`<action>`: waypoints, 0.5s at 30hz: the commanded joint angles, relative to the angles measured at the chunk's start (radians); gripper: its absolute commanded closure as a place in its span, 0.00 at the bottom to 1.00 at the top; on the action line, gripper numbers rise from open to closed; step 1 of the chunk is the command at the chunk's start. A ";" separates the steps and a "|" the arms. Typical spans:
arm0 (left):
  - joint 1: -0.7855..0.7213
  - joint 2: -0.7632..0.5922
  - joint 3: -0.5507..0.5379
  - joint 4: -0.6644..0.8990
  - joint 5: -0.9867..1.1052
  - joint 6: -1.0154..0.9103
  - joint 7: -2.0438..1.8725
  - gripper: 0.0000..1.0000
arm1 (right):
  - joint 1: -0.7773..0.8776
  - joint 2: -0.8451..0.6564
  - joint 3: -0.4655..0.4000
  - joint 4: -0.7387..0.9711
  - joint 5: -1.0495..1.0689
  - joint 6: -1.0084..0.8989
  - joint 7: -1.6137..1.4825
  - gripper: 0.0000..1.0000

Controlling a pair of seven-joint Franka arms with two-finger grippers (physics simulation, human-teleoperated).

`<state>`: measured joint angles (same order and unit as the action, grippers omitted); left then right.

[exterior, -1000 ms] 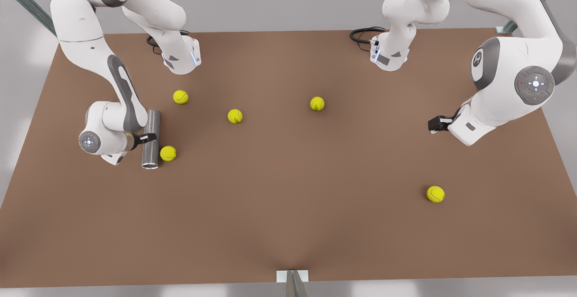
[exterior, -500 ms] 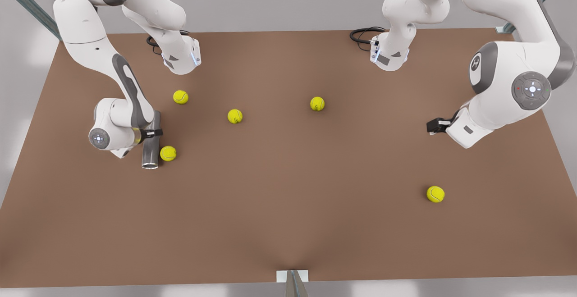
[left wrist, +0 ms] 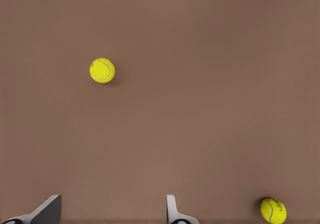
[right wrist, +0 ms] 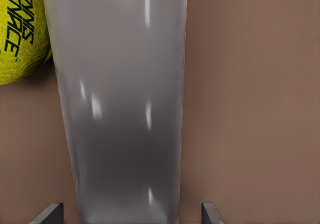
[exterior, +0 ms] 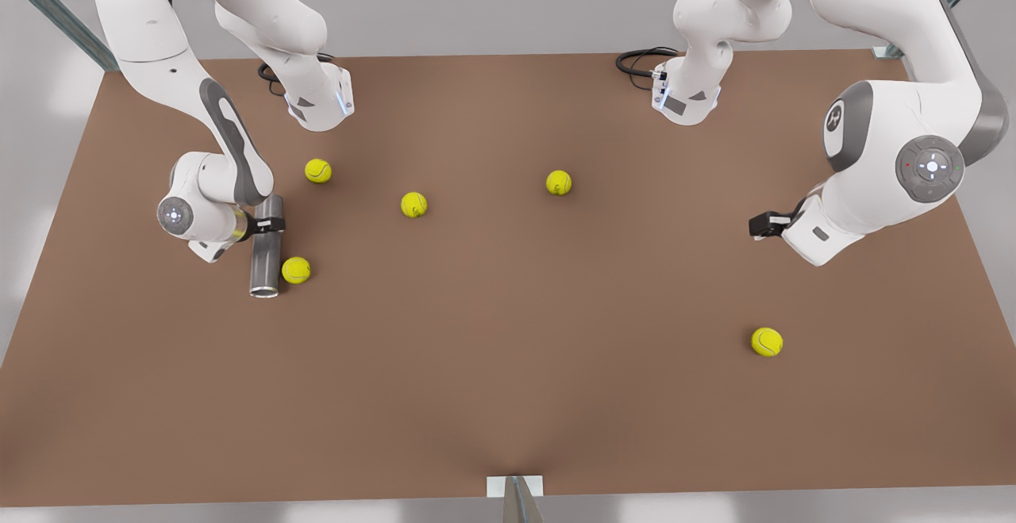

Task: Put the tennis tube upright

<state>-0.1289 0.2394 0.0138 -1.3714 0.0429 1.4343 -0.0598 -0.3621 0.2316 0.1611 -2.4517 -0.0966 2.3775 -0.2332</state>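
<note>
The tennis tube is a dark grey cylinder lying flat on the brown table at the front view's left, its silvery rim toward the near edge. My right gripper is open and straddles the tube's far half, one finger on each side. In the right wrist view the tennis tube runs between the fingertips with a small gap at each side of my right gripper. My left gripper waits open above the table at the front view's right, and its open fingers frame bare table.
Several yellow-green tennis balls lie about: one ball rests against the tube's side, as the right wrist view's ball shows. Others sit at mid-table and near the right front. Both arm bases stand along the table's far edge.
My right gripper has slid along the lying tube toward its far end, still straddling it. The left arm has shifted only slightly. The tube and balls have not moved.
</note>
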 commanded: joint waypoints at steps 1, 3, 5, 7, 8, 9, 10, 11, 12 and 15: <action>0.000 0.000 0.000 0.000 0.000 0.000 0.000 0.00 | 0.002 0.000 0.000 0.002 0.000 0.005 0.000 0.00; 0.000 0.000 0.000 0.000 0.000 0.000 0.000 0.00 | 0.002 0.011 0.000 0.005 0.000 0.012 0.000 0.00; 0.000 0.000 0.000 0.000 0.000 0.000 0.000 0.00 | 0.008 0.031 0.000 0.006 0.000 0.023 0.000 0.00; 0.000 0.000 0.000 0.000 0.000 0.000 0.000 0.00 | 0.009 0.041 0.000 0.006 0.000 0.031 0.000 0.00; 0.000 0.000 0.000 0.000 0.000 0.000 0.000 0.00 | 0.011 0.043 0.000 0.006 0.000 0.031 0.000 0.00; 0.000 0.001 0.000 0.000 0.000 0.000 0.000 0.00 | 0.011 0.043 0.000 0.005 0.000 0.031 0.000 0.00; 0.000 0.001 0.000 0.000 0.000 0.000 0.000 0.00 | 0.011 0.043 0.000 0.006 0.000 0.031 0.000 0.00; 0.000 0.001 0.000 0.000 0.000 0.000 0.000 0.00 | 0.011 0.049 0.000 0.006 0.000 0.031 0.000 0.00; 0.000 0.001 0.000 0.000 0.000 0.000 0.000 0.00 | 0.011 0.051 0.000 0.006 0.000 0.031 0.000 0.00; 0.000 0.003 0.000 0.000 0.000 0.000 0.000 0.00 | 0.011 0.058 0.000 0.008 0.000 0.039 0.000 0.00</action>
<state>-0.1289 0.2424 0.0138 -1.3714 0.0428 1.4343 -0.0598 -0.3501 0.2899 0.1611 -2.4436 -0.0967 2.4160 -0.2332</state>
